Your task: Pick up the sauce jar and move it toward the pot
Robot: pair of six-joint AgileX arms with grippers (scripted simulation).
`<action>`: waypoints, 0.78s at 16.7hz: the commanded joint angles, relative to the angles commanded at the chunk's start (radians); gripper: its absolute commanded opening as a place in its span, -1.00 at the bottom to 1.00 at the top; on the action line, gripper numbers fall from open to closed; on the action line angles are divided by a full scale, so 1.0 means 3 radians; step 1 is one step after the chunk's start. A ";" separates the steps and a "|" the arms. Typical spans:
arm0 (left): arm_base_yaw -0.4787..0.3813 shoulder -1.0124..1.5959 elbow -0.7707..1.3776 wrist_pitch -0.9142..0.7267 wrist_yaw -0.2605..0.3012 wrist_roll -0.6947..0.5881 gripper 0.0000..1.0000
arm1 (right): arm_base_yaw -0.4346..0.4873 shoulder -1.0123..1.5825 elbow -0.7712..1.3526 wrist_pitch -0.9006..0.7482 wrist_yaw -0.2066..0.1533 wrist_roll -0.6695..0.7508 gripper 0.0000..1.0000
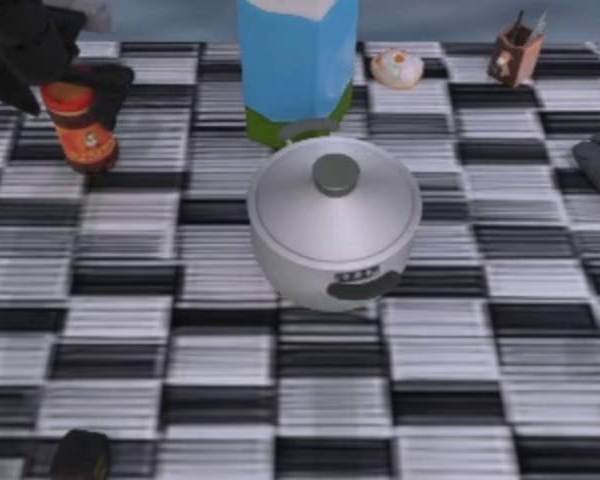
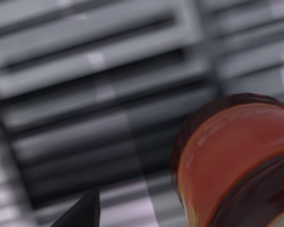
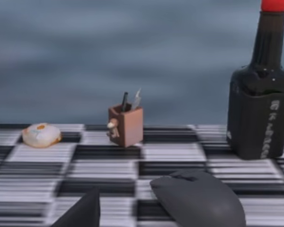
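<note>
Left gripper [image 1: 75,90], far left of the bench [image 1: 280,400]: dark fingers [image 1: 115,80] open around the sauce jar [image 1: 78,125] at its lid end, one on each side. Jar still standing on the checkered surface. Right arm parked off the right edge; its fingers' state cannot be told.

Largest first:
- Tall blue-and-green carton [image 1: 298,65], well right of the fingers, at the back centre, just behind the pot.
- Pot [image 1: 335,222], well apart from the fingers to their right and nearer the front. Silver-grey, domed lid, grey knob, dark markings on the near side.
- Dark bottle with red cap [image 3: 261,90], right wrist view only, standing upright.
- Dark computer mouse [image 3: 196,198], close under the right wrist camera.
- Brown pen holder [image 1: 515,52], back right.
- Sauce jar: small cylinder, red-orange lid, dark red-brown body, orange label. In the left wrist view the lid [image 2: 236,156] fills the corner, glossy, dark rim around it.
- Small white-and-orange round item [image 1: 397,68], back, right of the carton.
</note>
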 joint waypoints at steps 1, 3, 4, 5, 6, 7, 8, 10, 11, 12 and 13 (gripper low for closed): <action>0.0000 0.0000 -0.0002 0.0002 0.0000 0.0000 1.00 | 0.0000 0.0000 0.0000 0.0000 0.0000 0.0000 1.00; 0.0000 0.0000 -0.0002 0.0002 0.0000 0.0000 1.00 | 0.0000 0.0000 0.0000 0.0000 0.0000 0.0000 1.00; 0.0000 0.0000 -0.0002 0.0002 0.0000 0.0000 0.85 | 0.0000 0.0000 0.0000 0.0000 0.0000 0.0000 1.00; 0.0000 0.0000 -0.0002 0.0002 0.0000 0.0000 0.70 | 0.0000 0.0000 0.0000 0.0000 0.0000 0.0000 1.00; 0.0000 0.0000 -0.0002 0.0002 0.0000 0.0000 0.55 | 0.0000 0.0000 0.0000 0.0000 0.0000 0.0000 1.00; 0.0000 0.0000 -0.0002 0.0002 0.0000 0.0000 0.40 | 0.0000 0.0000 0.0000 0.0000 0.0000 0.0000 1.00; 0.0000 0.0000 -0.0002 0.0002 0.0000 0.0000 0.25 | 0.0000 0.0000 0.0000 0.0000 0.0000 0.0000 1.00; 0.0000 0.0000 -0.0002 0.0002 0.0000 0.0000 -0.06 | 0.0000 0.0000 0.0000 0.0000 0.0000 0.0000 1.00; 0.0000 0.0000 -0.0002 0.0002 0.0000 0.0000 -0.21 | 0.0000 0.0000 0.0000 0.0000 0.0000 0.0000 1.00; 0.0000 0.0000 -0.0002 0.0002 0.0000 0.0000 -0.36 | 0.0000 0.0000 0.0000 0.0000 0.0000 0.0000 1.00; 0.0000 0.0000 -0.0002 0.0002 0.0000 0.0000 -0.51 | 0.0000 0.0000 0.0000 0.0000 0.0000 0.0000 1.00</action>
